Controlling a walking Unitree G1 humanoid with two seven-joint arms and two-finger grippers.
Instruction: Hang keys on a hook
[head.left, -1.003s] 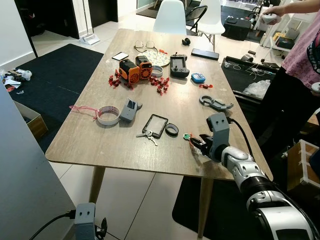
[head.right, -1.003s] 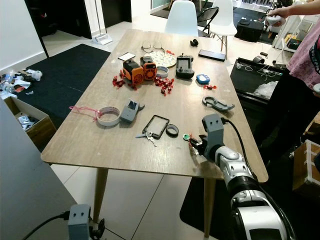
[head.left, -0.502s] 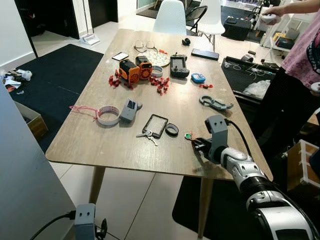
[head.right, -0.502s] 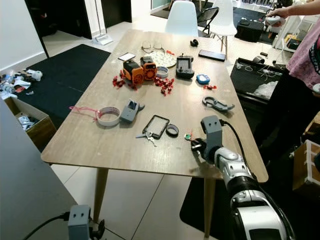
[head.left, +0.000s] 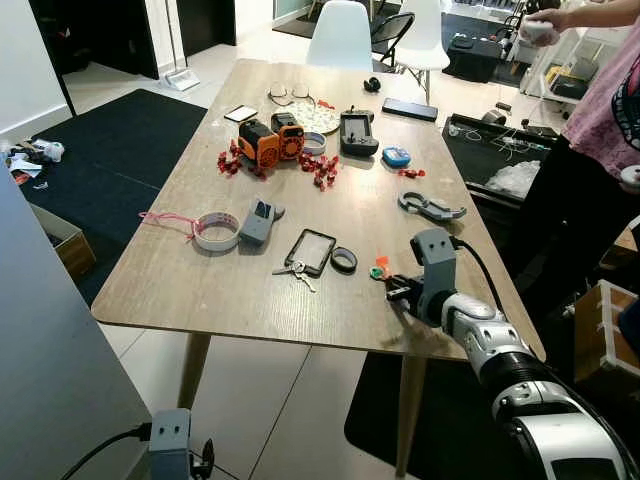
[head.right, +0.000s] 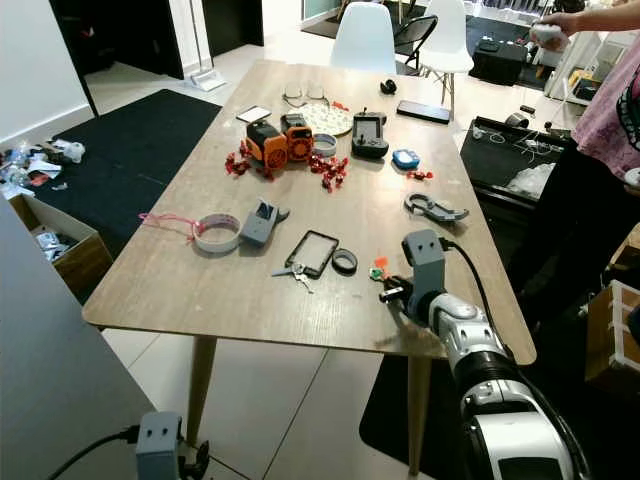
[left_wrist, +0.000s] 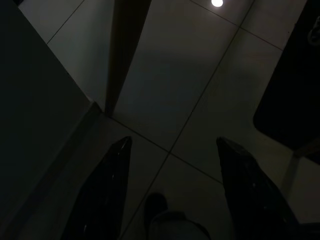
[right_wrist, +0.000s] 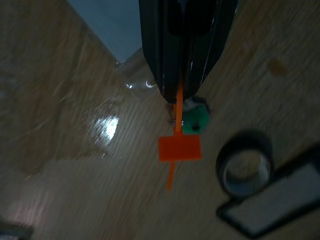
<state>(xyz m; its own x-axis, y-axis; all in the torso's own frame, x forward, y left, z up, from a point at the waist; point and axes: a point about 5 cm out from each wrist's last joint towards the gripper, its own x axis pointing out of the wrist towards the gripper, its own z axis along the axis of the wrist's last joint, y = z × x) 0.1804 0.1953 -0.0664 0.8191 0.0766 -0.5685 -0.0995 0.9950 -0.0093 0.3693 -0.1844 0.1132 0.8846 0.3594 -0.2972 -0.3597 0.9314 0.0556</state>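
Observation:
My right gripper (head.left: 399, 291) is low over the near right part of the wooden table (head.left: 200, 290). It is shut on the strap of an orange tag (right_wrist: 179, 148). The tag hangs from the closed fingers (right_wrist: 159, 55) just above the tabletop. A green-headed key (head.left: 376, 271) lies right by the tag and touches the wood. A second bunch of silver keys (head.left: 296, 270) lies further left beside a black framed card (head.left: 311, 250). My left gripper (left_wrist: 172, 142) hangs open over the dark tiled floor.
A black ring (head.left: 344, 259) lies just left of the green key. A grey hook-shaped clip (head.left: 431, 208) is beyond my right gripper. A tape roll (head.left: 216, 231), a grey case (head.left: 260, 220) and orange gadgets (head.left: 271, 139) lie further off. A person (head.left: 600, 120) stands at the table's right.
My right gripper has stayed in about the same place, and the orange tag now stands up beside the green key. The left arm has not moved.

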